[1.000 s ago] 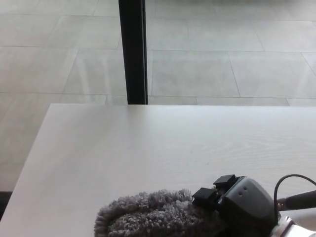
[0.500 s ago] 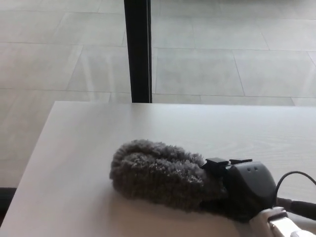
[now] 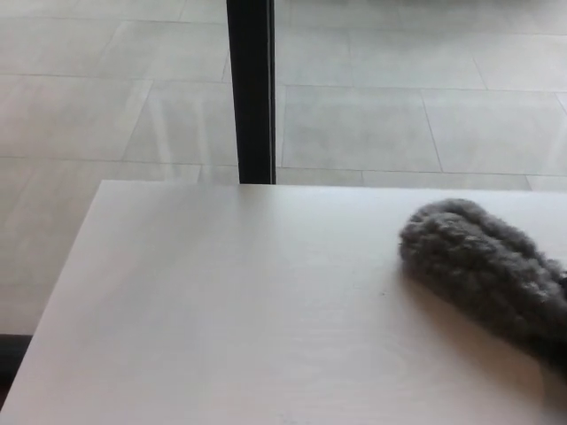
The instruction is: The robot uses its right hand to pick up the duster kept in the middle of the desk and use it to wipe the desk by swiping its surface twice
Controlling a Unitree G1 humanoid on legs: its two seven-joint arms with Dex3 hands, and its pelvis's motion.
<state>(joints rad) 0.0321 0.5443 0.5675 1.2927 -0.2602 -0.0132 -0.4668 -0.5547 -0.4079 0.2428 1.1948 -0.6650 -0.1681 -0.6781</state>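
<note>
While the pale desk (image 3: 221,319) fills most of the head view, the grey fluffy duster (image 3: 483,266) lies on it by its right edge, running out of frame. Neither hand shows, so their state cannot be told.

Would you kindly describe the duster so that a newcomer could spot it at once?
Start from the pale wooden desk filling the lower part of the head view, with a black post standing beyond its far edge. Follow the desk to its right side: the duster lies there, a shaggy grey mound, the only thing on the smooth top.
</note>
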